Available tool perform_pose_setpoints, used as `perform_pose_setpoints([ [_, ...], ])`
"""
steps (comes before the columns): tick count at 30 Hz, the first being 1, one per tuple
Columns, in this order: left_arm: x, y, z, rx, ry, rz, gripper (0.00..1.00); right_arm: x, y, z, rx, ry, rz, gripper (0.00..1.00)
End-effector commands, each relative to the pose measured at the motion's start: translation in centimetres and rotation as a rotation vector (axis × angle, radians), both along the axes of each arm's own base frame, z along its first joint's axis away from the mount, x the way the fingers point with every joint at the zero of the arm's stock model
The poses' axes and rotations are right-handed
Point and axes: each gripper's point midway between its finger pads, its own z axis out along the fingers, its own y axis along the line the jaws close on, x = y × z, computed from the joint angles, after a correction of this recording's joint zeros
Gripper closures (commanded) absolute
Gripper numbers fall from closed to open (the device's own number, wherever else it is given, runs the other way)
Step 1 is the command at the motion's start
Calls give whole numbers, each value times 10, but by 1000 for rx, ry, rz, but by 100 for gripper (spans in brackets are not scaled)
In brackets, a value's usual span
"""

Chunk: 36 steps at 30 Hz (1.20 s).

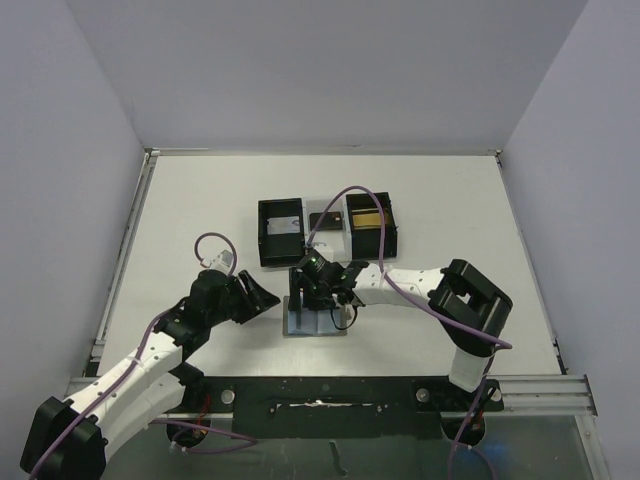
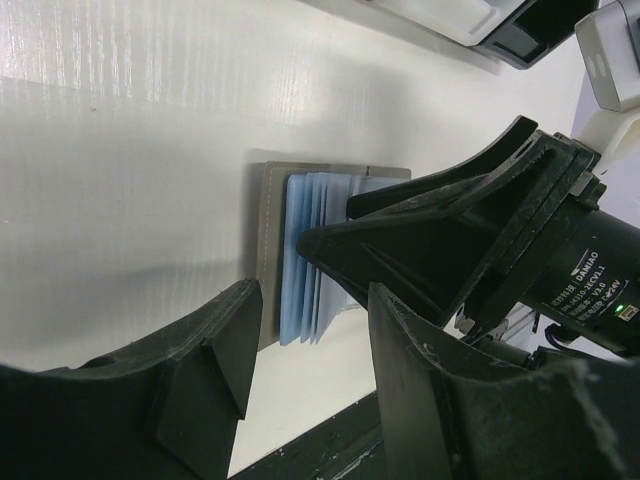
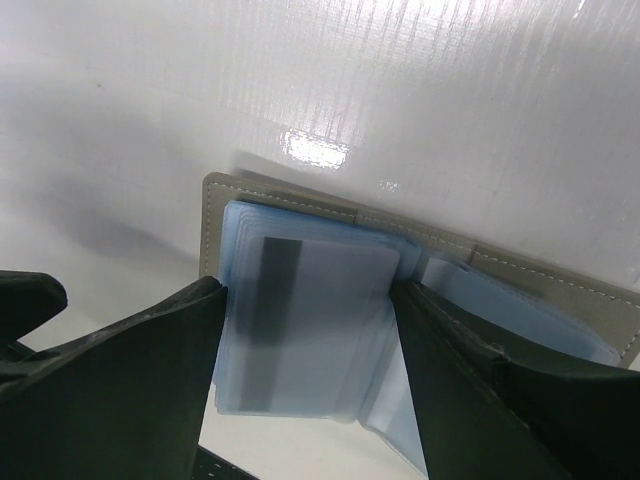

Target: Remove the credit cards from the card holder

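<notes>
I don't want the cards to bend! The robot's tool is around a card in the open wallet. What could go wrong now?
1. The right tool straddles the top card, which seems tucked in soft blue sleeves; it may pinch a sleeve too and drag the whole card holder along.
2. The left tool hangs open beside the holder, not touching it, so nothing pins it down if it slides.

Right gripper (image 2: 335, 228) motor label (image 2: 590, 272) reads "DAMIAO", probably; smaller print illegible.

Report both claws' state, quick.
Left claw: open, empty.
Right claw: open, astride the top credit card in the card holder.
</notes>
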Motion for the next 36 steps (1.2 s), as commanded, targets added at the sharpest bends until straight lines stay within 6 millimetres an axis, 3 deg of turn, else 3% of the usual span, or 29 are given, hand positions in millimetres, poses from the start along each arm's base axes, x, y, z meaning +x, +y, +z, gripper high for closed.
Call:
perform_pose_setpoints([
  [1,12,-10,28,-49,-97,-28,54,-3,-16,-15,-80,27,-21,30],
  [12,12,-8,26,-42,-91,-23,54,-6,-11,-18,-81,38,-6,27],
  [23,12,-8,27,-42,-94,-25,54,-6,-10,-12,-45,35,-9,48],
  [36,5,-27,24,-97,-86,-134,54,-8,0,5,170,52,28,48],
])
